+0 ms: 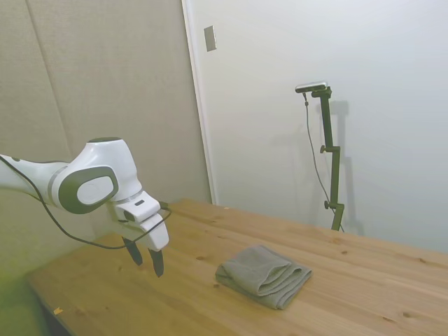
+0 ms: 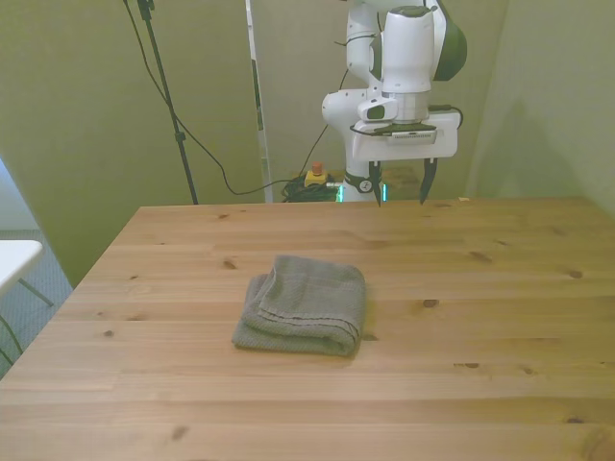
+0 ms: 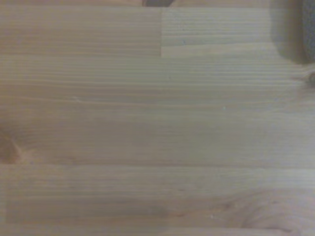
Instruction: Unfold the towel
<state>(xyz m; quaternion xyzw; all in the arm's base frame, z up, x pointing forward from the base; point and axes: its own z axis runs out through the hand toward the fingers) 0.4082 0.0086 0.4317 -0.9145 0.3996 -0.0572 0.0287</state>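
The towel (image 1: 263,275) (image 2: 304,303) is a grey-olive cloth folded into a thick layered rectangle, lying flat near the middle of the wooden table (image 1: 371,287) (image 2: 480,288). My gripper (image 1: 145,258) (image 2: 401,182) hangs open above the table, well apart from the towel and holding nothing. In the front view it is behind the towel and toward the front view's right. The wrist view shows mostly bare wood, with a dark blurred sliver of the towel (image 3: 310,29) at one edge.
Cables (image 2: 207,154) run down behind the table's far edge, near a small yellow and red object (image 2: 314,174) by my base. A white surface (image 2: 14,259) pokes in at the front view's left.
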